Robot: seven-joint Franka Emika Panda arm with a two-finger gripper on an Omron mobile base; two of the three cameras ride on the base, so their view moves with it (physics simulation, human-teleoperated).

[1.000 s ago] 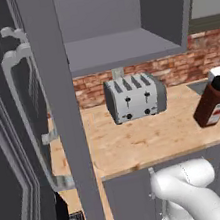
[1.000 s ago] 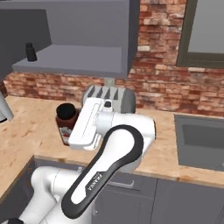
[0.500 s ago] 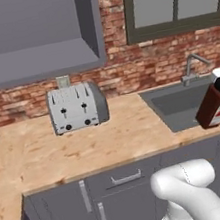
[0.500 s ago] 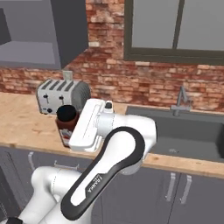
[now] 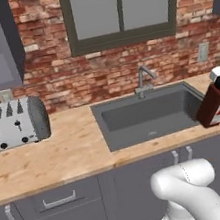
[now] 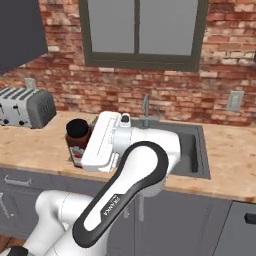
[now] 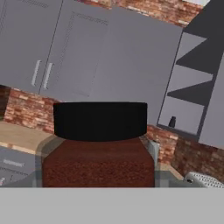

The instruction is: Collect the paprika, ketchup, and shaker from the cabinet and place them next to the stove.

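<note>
One jar fills your hand view: the paprika (image 7: 99, 144), black cap up, with the gripper (image 7: 98, 168) clenched on its red-brown body from both sides. From the left base view you see the paprika (image 5: 215, 101) carried tilted in the air over the right end of the sink (image 5: 148, 115). Farther left on the wooden counter (image 5: 64, 155) stands the toaster (image 5: 14, 123). Well beyond, the open cabinet (image 7: 192, 87) holds the shaker (image 7: 173, 121) on a shelf.
</note>
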